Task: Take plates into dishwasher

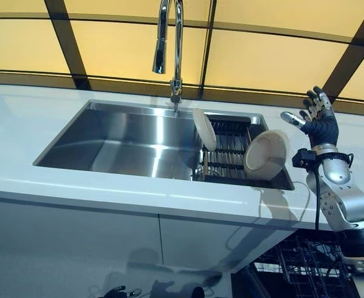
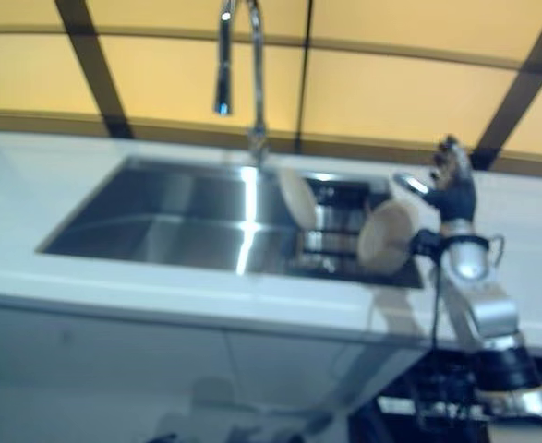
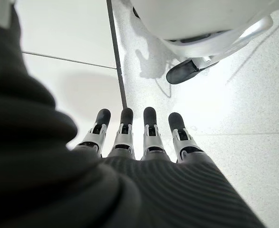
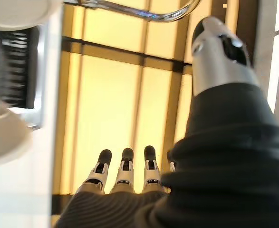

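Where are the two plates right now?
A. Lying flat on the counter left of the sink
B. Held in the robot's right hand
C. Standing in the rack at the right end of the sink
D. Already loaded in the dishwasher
C: both plates stand on edge in the dark rack in the sink, while the right hand is raised beside them, open and empty.
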### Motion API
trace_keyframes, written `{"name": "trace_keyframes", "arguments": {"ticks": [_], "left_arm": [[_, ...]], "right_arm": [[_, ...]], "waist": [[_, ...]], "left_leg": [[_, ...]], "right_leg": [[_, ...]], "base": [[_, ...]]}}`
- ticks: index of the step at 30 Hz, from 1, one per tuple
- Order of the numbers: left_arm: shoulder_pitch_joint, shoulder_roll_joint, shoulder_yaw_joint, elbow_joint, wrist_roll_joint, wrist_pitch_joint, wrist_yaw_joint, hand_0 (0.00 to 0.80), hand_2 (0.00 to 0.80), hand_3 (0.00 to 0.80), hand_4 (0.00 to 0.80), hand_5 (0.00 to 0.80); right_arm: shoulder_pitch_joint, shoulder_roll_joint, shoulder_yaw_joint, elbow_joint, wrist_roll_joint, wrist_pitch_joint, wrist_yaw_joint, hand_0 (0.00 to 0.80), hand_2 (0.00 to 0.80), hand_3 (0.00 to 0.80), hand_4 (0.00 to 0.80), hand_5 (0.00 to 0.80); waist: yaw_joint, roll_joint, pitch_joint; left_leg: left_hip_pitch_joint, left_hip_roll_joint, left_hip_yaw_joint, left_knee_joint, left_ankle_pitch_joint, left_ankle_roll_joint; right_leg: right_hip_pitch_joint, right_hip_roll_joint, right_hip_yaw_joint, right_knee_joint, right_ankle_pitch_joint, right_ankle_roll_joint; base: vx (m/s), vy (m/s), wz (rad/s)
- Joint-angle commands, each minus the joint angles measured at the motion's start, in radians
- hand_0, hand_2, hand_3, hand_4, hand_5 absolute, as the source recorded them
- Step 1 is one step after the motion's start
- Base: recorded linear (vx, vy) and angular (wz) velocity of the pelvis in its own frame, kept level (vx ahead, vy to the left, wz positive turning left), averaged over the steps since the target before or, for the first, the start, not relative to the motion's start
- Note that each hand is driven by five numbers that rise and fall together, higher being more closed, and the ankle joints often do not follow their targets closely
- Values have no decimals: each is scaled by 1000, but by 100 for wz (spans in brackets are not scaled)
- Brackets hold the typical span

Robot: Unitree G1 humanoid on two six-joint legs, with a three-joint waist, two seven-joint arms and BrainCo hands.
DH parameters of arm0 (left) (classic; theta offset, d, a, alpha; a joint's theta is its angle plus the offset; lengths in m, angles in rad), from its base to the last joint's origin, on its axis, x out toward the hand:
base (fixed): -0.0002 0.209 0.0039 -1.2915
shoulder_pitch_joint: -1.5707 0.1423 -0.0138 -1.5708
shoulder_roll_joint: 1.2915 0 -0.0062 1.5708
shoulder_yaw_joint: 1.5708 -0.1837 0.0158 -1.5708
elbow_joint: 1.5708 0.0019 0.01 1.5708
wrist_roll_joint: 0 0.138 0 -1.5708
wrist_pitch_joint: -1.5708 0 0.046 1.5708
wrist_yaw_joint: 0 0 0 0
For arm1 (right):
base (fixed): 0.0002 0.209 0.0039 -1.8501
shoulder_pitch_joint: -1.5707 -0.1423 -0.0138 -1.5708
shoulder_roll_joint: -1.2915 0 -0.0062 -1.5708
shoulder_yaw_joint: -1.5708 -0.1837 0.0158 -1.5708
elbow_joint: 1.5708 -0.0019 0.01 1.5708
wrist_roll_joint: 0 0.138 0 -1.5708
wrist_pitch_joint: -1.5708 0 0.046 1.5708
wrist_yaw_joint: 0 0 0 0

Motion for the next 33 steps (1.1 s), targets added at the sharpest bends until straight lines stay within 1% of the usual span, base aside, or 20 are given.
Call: {"name": "trace_keyframes", "arguments": {"ticks": [1, 5, 8, 12, 16, 20, 23, 27, 28, 29, 33], "left_arm": [[-42, 35, -7, -7, 4, -6, 0, 0, 0, 0, 0, 0], [-47, 44, -19, -8, 4, -2, 3, 0, 0, 0, 0, 0], [-52, 51, -29, -11, 1, 2, 3, 0, 0, 0, 0, 0], [-53, 55, -40, -21, 3, 10, 1, 0, 0, 0, 0, 0], [-52, 61, -50, -27, 0, 13, -1, 0, 0, 0, 0, 0], [-53, 65, -54, -35, 2, 21, 1, 0, 0, 0, 0, 0], [-53, 71, -53, -34, 4, 20, 0, 0, 0, 0, 0, 0], [-56, 73, -56, -38, 2, 26, 2, 0, 0, 0, 0, 0], [-56, 73, -56, -38, 2, 26, 2, 0, 0, 0, 0, 0], [-56, 74, -54, -40, 3, 26, 3, 0, 0, 0, 0, 0], [-53, 76, -53, -47, 2, 22, 4, 0, 0, 0, 0, 0]], "right_arm": [[-142, -28, -33, 96, 84, 14, 24, 0, 0, 0, 0, 0], [-177, -74, -33, 180, 80, 28, 25, 0, 0, 0, 0, 0], [-209, -112, -36, 237, 76, 33, -3, 0, 0, 0, 0, 0], [-235, -131, -37, 274, 82, 47, -21, 0, 0, 0, 0, 0], [-258, -143, -26, 332, 87, 74, -28, 0, 0, 0, 0, 0], [-282, -158, -19, 381, 115, 108, -7, 0, 0, 0, 0, 0], [-305, -166, 2, 421, 164, 147, 47, 0, 0, 0, 0, 0], [-300, -155, 18, 433, 235, 197, 97, 0, 0, 0, 0, 0], [-299, -155, 18, 433, 235, 197, 97, 0, 0, 0, 0, 0], [-289, -147, 17, 429, 249, 216, 106, 0, 0, 0, 0, 0], [-281, -140, 23, 425, 259, 240, 116, 0, 0, 0, 0, 0]], "waist": [[19, -23, 15], [24, -31, 20], [29, -36, 25], [36, -38, 31], [42, -38, 36], [48, -39, 41], [52, -41, 44], [51, -45, 48], [51, -45, 48], [50, -46, 50], [48, -47, 52]], "left_leg": [[10, -85, 62, 4, -151, 87], [18, -83, 61, 4, -150, 89], [23, -82, 57, 4, -150, 91], [26, -84, 52, 4, -148, 92], [25, -85, 48, 4, -148, 95], [23, -87, 44, 4, -147, 96], [20, -87, 43, 4, -145, 95], [19, -87, 45, 4, -146, 97], [19, -88, 45, 4, -146, 97], [19, -88, 47, 4, -146, 97], [19, -87, 52, 4, -145, 97]], "right_leg": [[40, 27, 48, -1, -131, -18], [43, 27, 46, 13, -136, -17], [42, 28, 45, 28, -140, -15], [47, 27, 44, 32, -141, -14], [48, 27, 45, 33, -141, -14], [49, 26, 45, 35, -141, -14], [48, 26, 44, 38, -142, -14], [48, 26, 44, 37, -143, -14], [48, 26, 44, 37, -143, -14], [47, 27, 46, 40, -143, -14], [48, 28, 49, 39, -144, -15]], "base": [[0, 0, 0], [0, 0, 0], [0, 0, 0], [0, 0, 0], [3, 17, 0], [0, 0, 0], [0, 0, 0], [0, 0, 0], [0, 0, 0], [0, 0, 0], [0, 0, 0]]}}
